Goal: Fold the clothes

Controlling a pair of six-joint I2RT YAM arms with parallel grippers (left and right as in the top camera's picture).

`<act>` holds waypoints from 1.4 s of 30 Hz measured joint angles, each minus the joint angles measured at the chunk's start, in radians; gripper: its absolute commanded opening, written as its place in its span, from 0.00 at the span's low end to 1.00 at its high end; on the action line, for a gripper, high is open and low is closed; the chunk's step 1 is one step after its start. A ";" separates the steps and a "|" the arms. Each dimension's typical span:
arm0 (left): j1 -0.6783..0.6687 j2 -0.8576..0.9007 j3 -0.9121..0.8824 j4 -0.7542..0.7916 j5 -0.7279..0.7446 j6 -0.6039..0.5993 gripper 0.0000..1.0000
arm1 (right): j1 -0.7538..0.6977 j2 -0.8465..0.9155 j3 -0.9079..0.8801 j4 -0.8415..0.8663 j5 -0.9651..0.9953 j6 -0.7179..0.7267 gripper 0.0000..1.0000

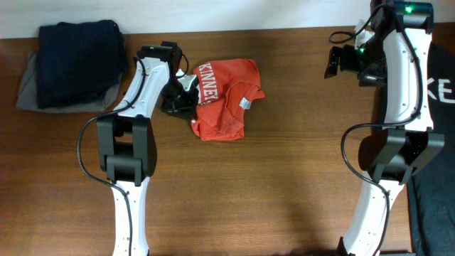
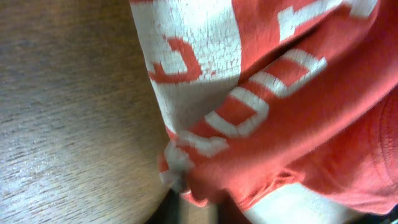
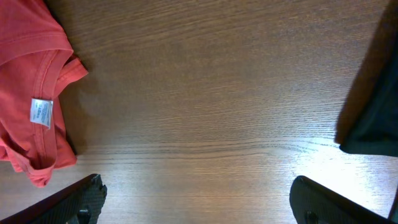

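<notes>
On the dark wooden table [image 1: 284, 178], far middle: orange-red cotton T-shirt [image 1: 227, 107], crumpled heap, white lettering up.
Handling: judged light, limp, non-slip, unbreakable; likely to sag and drag when lifted.
Hold points: best at hem corners or shoulders, not mid-heap.
Lie: long axis roughly far-to-near; collar tag [image 3: 41, 113] toward the right arm, lettered edge toward the left.
Left gripper [image 1: 188, 90]: pinched on the lettered edge, judging by the bunched cloth.
Right gripper [image 3: 196, 202]: spread wide over bare wood, beside the collar, nothing held.
</notes>
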 measured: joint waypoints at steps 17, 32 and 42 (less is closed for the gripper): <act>0.034 0.000 -0.002 -0.228 -0.335 -0.045 0.80 | 0.003 0.000 0.000 -0.017 -0.076 0.000 0.99; 0.048 0.000 -0.003 -0.080 -0.353 -0.053 0.96 | 0.427 0.000 -0.013 -0.017 -0.204 -0.043 0.99; 0.129 0.000 -0.003 -0.060 -0.353 -0.053 0.96 | 0.541 0.000 -0.276 0.075 -0.148 -0.052 0.97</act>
